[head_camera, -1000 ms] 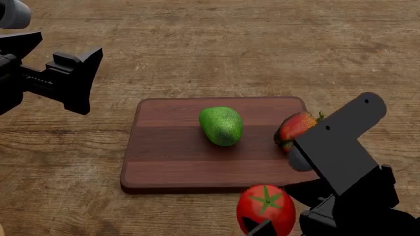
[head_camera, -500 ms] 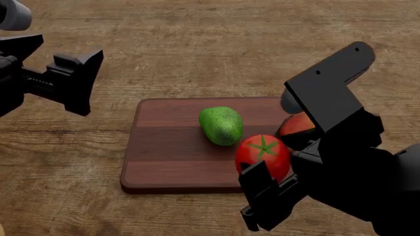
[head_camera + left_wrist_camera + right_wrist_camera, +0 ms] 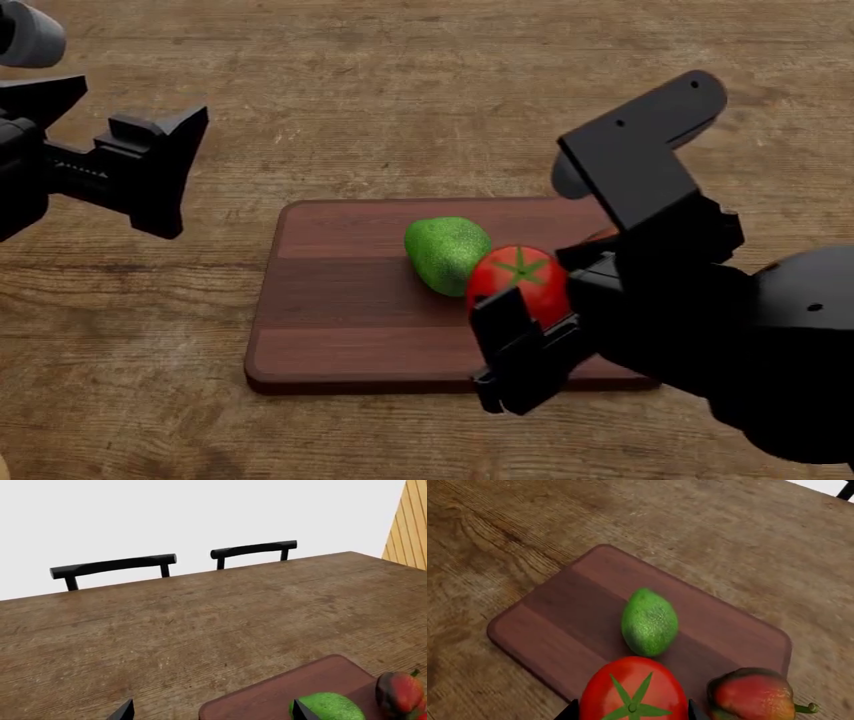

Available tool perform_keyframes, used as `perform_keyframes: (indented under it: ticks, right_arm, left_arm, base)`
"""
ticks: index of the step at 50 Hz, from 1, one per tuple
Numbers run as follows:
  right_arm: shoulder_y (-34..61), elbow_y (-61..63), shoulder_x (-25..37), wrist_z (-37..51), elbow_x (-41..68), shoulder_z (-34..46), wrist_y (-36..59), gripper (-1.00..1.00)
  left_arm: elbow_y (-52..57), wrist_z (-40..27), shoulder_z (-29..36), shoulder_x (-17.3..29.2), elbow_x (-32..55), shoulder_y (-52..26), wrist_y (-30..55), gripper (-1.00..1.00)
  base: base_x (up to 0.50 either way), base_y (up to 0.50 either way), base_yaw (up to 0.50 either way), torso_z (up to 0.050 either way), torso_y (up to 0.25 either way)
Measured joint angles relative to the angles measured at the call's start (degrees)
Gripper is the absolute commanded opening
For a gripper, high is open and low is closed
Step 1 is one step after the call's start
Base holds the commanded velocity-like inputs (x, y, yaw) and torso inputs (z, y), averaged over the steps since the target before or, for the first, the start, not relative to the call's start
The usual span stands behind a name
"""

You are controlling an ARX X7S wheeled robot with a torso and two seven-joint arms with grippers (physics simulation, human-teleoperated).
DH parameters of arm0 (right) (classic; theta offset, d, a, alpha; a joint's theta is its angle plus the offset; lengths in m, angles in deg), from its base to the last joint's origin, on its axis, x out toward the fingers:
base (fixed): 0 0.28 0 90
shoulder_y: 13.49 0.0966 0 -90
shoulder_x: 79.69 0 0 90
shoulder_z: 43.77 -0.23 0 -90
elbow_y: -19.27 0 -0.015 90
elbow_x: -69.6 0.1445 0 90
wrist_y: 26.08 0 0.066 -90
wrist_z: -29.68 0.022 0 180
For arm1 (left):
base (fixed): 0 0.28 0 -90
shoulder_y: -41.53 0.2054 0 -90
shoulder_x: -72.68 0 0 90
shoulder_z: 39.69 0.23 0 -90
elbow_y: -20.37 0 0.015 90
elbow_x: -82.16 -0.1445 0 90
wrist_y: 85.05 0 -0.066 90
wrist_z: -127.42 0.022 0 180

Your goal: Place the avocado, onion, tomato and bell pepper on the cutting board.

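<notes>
On the dark striped cutting board (image 3: 334,300) lies the green avocado (image 3: 445,252) near its middle. My right gripper (image 3: 527,305) is shut on the red tomato (image 3: 518,280) and holds it over the board's near right part, close beside the avocado. The right wrist view shows the tomato (image 3: 634,692) between the fingers, the avocado (image 3: 649,622) beyond it, and the bell pepper (image 3: 754,695) on the board's right end. In the head view my right arm hides most of the pepper. My left gripper (image 3: 174,165) hangs open and empty left of the board. The onion is out of view.
The board lies on a wide wooden table (image 3: 400,90). Two black chair backs (image 3: 113,566) (image 3: 253,549) stand at the table's far edge. A yellow slatted wall (image 3: 408,525) rises at one side.
My right gripper has carried the tomato from the table's near edge up over the board, ending beside the avocado. The right arm now covers most of the pepper. The left arm has stayed put.
</notes>
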Motion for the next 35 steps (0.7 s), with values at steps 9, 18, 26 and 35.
perform_keyframes:
  ticks: [9, 18, 26, 35]
  right_arm:
    - [-0.29, -1.54, -1.25, -1.04, -1.21, 0.61, -0.73, -1.00]
    - [-0.87, -2.52, -2.01, -1.52, -2.01, 1.19, -1.28, -1.00]
    - [-1.76, -3.08, -2.52, -1.60, -2.53, 1.69, -1.81, -1.00]
    - [-2.47, -3.56, -2.95, -1.64, -2.89, 2.13, -2.22, -1.00]
  left_arm:
    - [-0.11, 0.04, -0.16, 0.06, -0.01, 0.00, 0.11, 1.00]
    - [-0.09, 0.00, -0.37, 0.10, 0.02, -0.14, 0.29, 1.00]
    - [-0.01, -0.02, -0.45, 0.21, -0.06, 0.12, 0.22, 1.00]
    - [-0.02, 0.03, -0.55, 0.36, -0.15, 0.47, 0.10, 1.00]
  base:
    - [0.00, 0.00, 0.00, 0.000, 0.000]
    - [0.00, 0.00, 0.00, 0.001, 0.000]
    - [0.00, 0.00, 0.00, 0.000, 0.000]
    - [0.00, 0.00, 0.00, 0.000, 0.000]
